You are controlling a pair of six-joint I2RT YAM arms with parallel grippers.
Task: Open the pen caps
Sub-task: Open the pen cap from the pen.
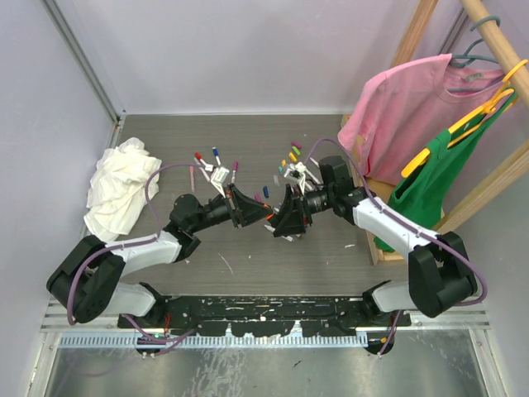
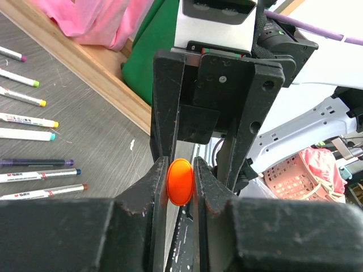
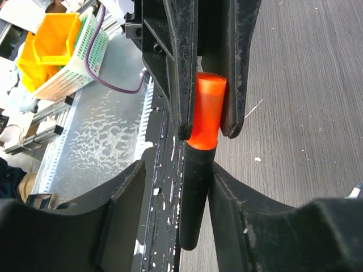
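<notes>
Two claws meet nose to nose over the middle of the table (image 3: 306, 85), and only one has a grip. The left gripper (image 3: 208, 127) is clamped on the orange cap (image 3: 208, 105), its fingers pressed flat on both sides. In the left wrist view the cap's round end shows pinched between them. The right gripper (image 3: 180, 175) has its jaws apart. The pen barrel (image 3: 195, 198), which looks dark from here, runs down between them with bare table showing on one side, so nothing pins it.

The cap looks seated on the barrel, though I cannot tell whether the joint has broken.

- If it has not, a pull now would carry the whole pen along with the left claw, since nothing holds the other end.
- If the cap is loose, the barrel could slip out and drop, then roll toward the metal sheet (image 3: 96, 153) at 6 o'clock in the top view, or in among the loose pens (image 2: 28, 120) at 12 o'clock of the claws.
- The cap is smooth and held on a small patch, so a sideways tug could twist it out of the fingers.

The white rag (image 1: 120, 186) lies at 9 o'clock, well apart.
</notes>
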